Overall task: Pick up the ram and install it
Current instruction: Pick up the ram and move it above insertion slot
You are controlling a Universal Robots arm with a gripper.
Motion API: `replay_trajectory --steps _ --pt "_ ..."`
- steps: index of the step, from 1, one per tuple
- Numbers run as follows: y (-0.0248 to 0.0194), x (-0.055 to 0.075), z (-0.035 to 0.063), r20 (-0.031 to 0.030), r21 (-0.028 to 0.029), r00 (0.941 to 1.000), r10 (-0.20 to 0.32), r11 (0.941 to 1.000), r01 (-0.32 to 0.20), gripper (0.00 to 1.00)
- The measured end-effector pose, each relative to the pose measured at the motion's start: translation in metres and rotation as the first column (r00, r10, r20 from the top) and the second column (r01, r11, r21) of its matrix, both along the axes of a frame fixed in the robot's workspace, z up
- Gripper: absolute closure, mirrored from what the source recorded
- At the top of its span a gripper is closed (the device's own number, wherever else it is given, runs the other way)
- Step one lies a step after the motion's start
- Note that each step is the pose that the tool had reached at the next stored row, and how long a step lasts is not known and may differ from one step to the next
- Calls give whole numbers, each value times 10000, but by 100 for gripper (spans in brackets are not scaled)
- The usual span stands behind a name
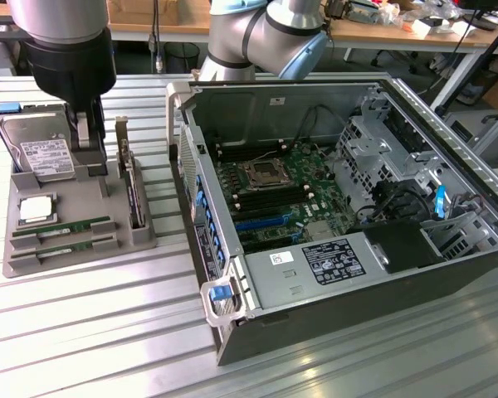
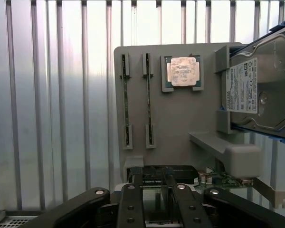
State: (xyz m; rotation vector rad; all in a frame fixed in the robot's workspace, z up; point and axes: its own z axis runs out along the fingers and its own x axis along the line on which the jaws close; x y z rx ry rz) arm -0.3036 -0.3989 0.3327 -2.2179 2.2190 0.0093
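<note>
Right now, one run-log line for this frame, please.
gripper: open, empty | above grey plastic tray | two thin green ram sticks in tray, untouched

Robotics lab: slatted metal bench (image 1: 108, 332), open computer case (image 1: 357, 307), cluttered desks (image 1: 382, 31)

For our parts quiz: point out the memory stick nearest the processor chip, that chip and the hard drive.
Memory stick (image 1: 62, 226): exterior view, its middle.
Processor chip (image 1: 36, 210): exterior view, silver lid.
Hard drive (image 1: 43, 156): exterior view, white label.
</note>
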Motion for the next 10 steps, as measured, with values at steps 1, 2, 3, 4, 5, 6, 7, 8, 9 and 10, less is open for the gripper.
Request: replay_trajectory --steps 1,2,3,4,5,6,7,8,9,10 --pt "0 0 -5 0 0 10000 0 10000 0 70" --pt "0 0 -10 0 0 10000 0 10000 0 70" --pt "0 0 -22 0 0 10000 0 10000 0 70" --pt "0 0 -26 0 0 10000 0 10000 0 70" --pt "0 0 -30 0 0 10000 0 10000 0 70" --pt "0 0 -35 -1 0 10000 0 10000 0 70" --pt "0 0 -41 -1 0 10000 0 10000 0 70" --pt "0 0 -45 -1 0 10000 0 10000 0 70" --pt "0 0 -50 0 0 10000 0 10000 0 70" --pt "0 0 -58 0 0 10000 0 10000 0 70"
